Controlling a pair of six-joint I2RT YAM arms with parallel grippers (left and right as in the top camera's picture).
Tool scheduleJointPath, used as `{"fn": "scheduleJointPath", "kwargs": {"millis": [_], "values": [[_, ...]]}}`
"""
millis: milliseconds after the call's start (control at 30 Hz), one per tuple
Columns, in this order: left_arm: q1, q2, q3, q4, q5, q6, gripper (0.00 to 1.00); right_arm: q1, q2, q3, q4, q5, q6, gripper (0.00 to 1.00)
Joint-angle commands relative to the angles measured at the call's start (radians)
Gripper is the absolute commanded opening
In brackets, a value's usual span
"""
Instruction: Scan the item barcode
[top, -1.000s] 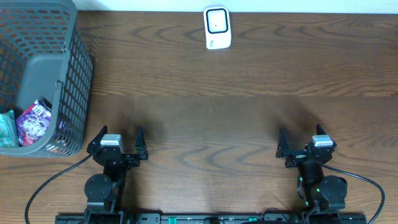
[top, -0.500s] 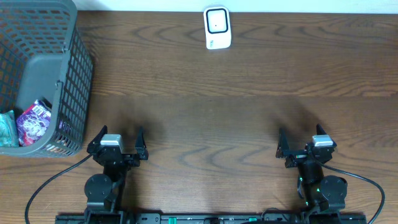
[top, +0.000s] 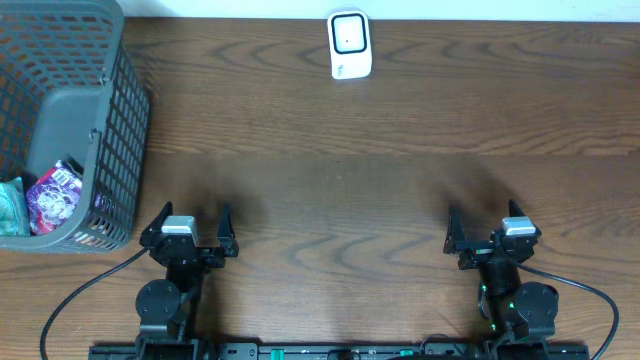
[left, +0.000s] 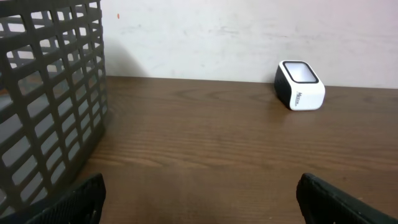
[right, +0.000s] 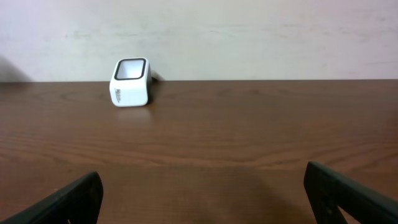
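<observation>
A white barcode scanner (top: 350, 44) with a dark window stands at the far edge of the table, also in the left wrist view (left: 300, 85) and the right wrist view (right: 130, 83). Items lie in the grey mesh basket (top: 125, 120) at the left: a purple packet (top: 55, 195) and a teal packet (top: 10, 205). My left gripper (top: 193, 218) sits near the front edge beside the basket, open and holding nothing (left: 201, 199). My right gripper (top: 483, 222) rests at the front right, open with bare wood between its fingers (right: 202, 196).
The basket's wall (left: 50, 93) rises close on the left of the left gripper. A pale wall runs behind the table's far edge. Dark cables trail from both arm bases along the front edge.
</observation>
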Motion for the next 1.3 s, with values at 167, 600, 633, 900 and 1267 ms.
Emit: {"fn": "scheduleJointPath", "kwargs": {"millis": [167, 600, 633, 900, 1267], "values": [[0.006, -0.006, -0.015, -0.037, 0.021, -0.002, 0.98, -0.007, -0.006, -0.001, -0.004, 0.005, 0.003, 0.99], [0.006, -0.006, -0.015, -0.037, 0.021, -0.002, 0.98, -0.007, -0.006, -0.001, -0.004, 0.005, 0.003, 0.99], [0.006, -0.006, -0.015, -0.037, 0.021, -0.002, 0.98, -0.008, -0.006, -0.001, -0.004, 0.005, 0.003, 0.99], [0.006, -0.006, -0.015, -0.037, 0.021, -0.002, 0.98, -0.007, -0.006, -0.001, -0.004, 0.005, 0.003, 0.99], [0.005, -0.006, -0.015, -0.025, 0.142, -0.126, 0.98, -0.007, -0.006, -0.001, -0.004, 0.005, 0.003, 0.99]]}}
